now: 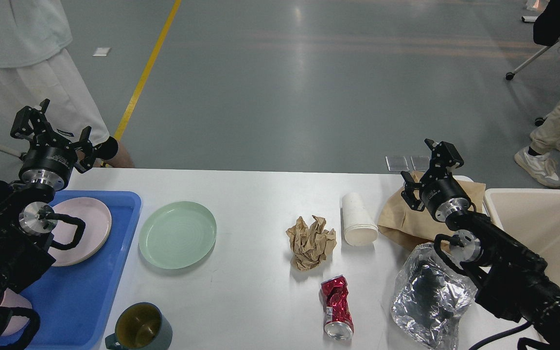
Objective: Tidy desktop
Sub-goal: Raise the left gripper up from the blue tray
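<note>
The white desktop (255,194) carries a green plate (177,235), a crumpled brown paper ball (310,241), a white paper cup (357,219) lying on its side, a crushed red can (337,306), a brown paper bag (409,218), a crinkled clear plastic bag (426,296) and a dark mug (139,326) at the front edge. My left gripper (49,129) hovers open and empty above the table's far left corner. My right gripper (430,165) hangs open and empty over the brown paper bag.
A blue tray (90,291) on the left holds a pink plate (78,231). A beige bin (542,228) stands at the right end of the table. People stand on the floor at the far left and far right.
</note>
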Controlling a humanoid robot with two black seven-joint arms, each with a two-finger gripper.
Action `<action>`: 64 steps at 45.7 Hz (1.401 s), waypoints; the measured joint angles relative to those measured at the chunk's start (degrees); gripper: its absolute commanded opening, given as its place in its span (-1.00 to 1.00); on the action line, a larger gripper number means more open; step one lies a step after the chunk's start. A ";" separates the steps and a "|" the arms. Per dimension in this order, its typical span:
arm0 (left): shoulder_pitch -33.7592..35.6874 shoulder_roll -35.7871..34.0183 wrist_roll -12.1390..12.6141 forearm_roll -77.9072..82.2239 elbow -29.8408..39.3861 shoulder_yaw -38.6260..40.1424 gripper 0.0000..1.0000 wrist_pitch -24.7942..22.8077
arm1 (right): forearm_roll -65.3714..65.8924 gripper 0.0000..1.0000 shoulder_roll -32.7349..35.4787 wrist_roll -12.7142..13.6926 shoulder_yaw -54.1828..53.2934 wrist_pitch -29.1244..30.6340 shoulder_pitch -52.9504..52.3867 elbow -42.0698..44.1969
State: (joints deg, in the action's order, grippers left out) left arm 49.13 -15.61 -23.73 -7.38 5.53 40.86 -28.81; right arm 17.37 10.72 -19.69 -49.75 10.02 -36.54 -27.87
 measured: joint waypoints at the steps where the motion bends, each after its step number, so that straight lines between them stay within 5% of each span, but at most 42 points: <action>1: 0.00 0.01 0.00 0.00 0.00 0.03 0.94 -0.01 | 0.00 1.00 0.00 0.00 0.00 0.00 0.00 0.00; 32: 0.33 0.50 1.00 0.81 -0.08 -0.69 0.94 0.72 | 0.00 1.00 0.00 0.00 0.00 0.00 0.00 -0.03; 64: 3.90 0.07 1.33 1.47 0.14 -27.07 0.94 2.19 | -0.04 1.00 -0.01 0.00 0.00 0.00 0.00 0.00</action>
State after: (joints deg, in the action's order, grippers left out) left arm 53.03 -15.54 -22.40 -5.91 5.67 13.80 -26.62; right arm 17.33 10.72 -19.69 -49.75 10.02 -36.54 -27.87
